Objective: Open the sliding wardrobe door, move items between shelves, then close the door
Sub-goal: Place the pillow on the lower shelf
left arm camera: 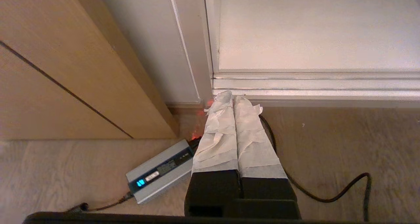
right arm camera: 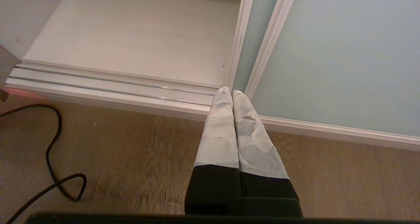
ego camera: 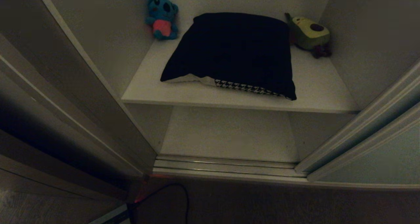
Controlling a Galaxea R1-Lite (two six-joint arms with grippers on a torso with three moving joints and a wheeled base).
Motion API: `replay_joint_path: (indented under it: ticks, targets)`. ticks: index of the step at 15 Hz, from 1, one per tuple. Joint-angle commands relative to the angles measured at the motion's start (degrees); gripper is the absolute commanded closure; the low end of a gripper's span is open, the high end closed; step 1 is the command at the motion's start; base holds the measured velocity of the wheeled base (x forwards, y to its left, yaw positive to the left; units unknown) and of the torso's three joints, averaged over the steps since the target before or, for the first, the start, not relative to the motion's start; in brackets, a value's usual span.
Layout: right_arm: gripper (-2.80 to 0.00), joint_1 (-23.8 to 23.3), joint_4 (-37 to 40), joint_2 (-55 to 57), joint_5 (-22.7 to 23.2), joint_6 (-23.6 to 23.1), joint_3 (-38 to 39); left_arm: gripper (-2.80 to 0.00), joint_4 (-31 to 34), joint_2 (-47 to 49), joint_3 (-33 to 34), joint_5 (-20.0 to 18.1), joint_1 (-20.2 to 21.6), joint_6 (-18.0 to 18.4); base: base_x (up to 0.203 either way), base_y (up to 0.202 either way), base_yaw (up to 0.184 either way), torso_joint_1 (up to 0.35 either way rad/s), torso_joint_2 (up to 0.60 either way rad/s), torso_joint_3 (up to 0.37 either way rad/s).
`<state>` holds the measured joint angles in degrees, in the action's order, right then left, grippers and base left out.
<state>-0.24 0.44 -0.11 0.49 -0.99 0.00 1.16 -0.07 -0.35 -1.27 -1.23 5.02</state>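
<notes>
The wardrobe stands open in the head view. A cushion (ego camera: 234,51) lies dark side up on the upper shelf (ego camera: 315,89), a strip of houndstooth showing at its front edge. The lower shelf (ego camera: 229,132) below it is bare. The pale grey-green sliding door (ego camera: 374,158) is pushed to the right (right arm camera: 344,53). Neither arm shows in the head view. My left gripper (left arm camera: 232,96) hangs low over the floor by the wardrobe's left corner, taped fingers pressed together, holding nothing. My right gripper (right arm camera: 229,92) hangs near the door's edge, likewise shut and empty.
A blue plush toy (ego camera: 162,17) and an avocado plush (ego camera: 310,33) sit at the back corners of the upper shelf. The ribbed metal track (ego camera: 226,166) runs along the threshold. A silver box (left arm camera: 160,171) with a black cable (left arm camera: 328,197) lies on the wooden floor. Brown panelling (left arm camera: 65,69) stands at left.
</notes>
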Motion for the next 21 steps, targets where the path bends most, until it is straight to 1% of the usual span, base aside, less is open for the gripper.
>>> replay_joint_path:
  ticks: [1,2,4,6,8,9,11,12,14,16,17,19,21]
  targets:
    - [0.0,-0.02,0.0,0.02,0.03,-0.03,0.18,0.0,-0.01,-0.01,0.0,0.04,-0.08,0.12,0.0,0.0,0.0,0.0,0.0,0.0]
    - [0.0,-0.02,0.0,0.02,0.03,-0.06,0.26,0.0,-0.02,-0.01,0.0,0.04,-0.08,0.6,0.0,0.0,0.0,0.0,0.0,0.0]
    - [0.0,-0.02,0.0,0.02,0.03,-0.01,0.2,0.0,-0.02,-0.01,-0.09,-0.31,0.0,-0.27,0.0,0.0,0.0,0.0,0.0,0.0]
    - [0.0,-0.02,0.0,0.02,0.03,0.01,0.26,0.0,0.92,0.07,-0.33,-0.57,0.0,0.26,0.0,0.0,0.0,0.0,0.0,0.0]
    - [0.0,-0.02,0.0,0.02,0.03,0.02,0.26,0.0,0.96,0.07,-0.54,-0.98,0.0,1.7,0.0,0.0,0.0,0.0,0.0,0.0]
    - [0.0,-0.02,0.0,0.02,0.03,-0.06,0.26,0.0,0.79,0.13,-2.08,-1.37,0.0,1.77,0.0,0.0,0.0,0.0,0.0,0.0]
    - [0.0,-0.02,0.0,0.02,0.03,-0.07,0.18,0.0,2.13,2.12,-10.04,-2.65,0.0,1.46,0.0,0.0,0.0,0.0,0.0,0.0]
    - [0.0,-0.02,0.0,0.02,0.03,0.02,0.18,0.0,3.3,4.64,-14.83,-3.3,0.0,0.79,0.0,0.0,0.0,0.0,0.0,0.0]
    - [0.0,-0.02,0.0,0.02,0.03,-0.06,0.18,0.0,4.61,12.46,-23.15,-4.93,-0.08,-1.41,0.0,0.0,0.0,0.0,0.0,0.0]
    - [0.0,-0.02,0.0,0.02,0.03,-0.07,0.18,0.0,4.74,22.35,-31.51,-7.69,-0.13,-2.88,0.0,0.0,0.0,0.0,0.0,0.0]
    - [0.0,-0.02,0.0,0.02,0.03,-0.03,0.23,0.0,4.73,27.1,-36.8,-9.58,-0.14,-3.8,0.0,0.0,0.0,0.0,0.0,0.0]
    - [0.0,-0.02,0.0,0.02,0.03,-0.01,0.23,0.0,4.76,36.98,-46.06,-15.1,-0.16,-5.98,0.0,0.0,0.0,0.0,0.0,0.0]
    - [0.0,-0.02,0.0,0.02,0.03,0.02,0.26,0.0,4.75,46.46,-53.64,-20.33,-0.23,-7.81,0.0,0.0,0.0,0.0,0.0,0.0]
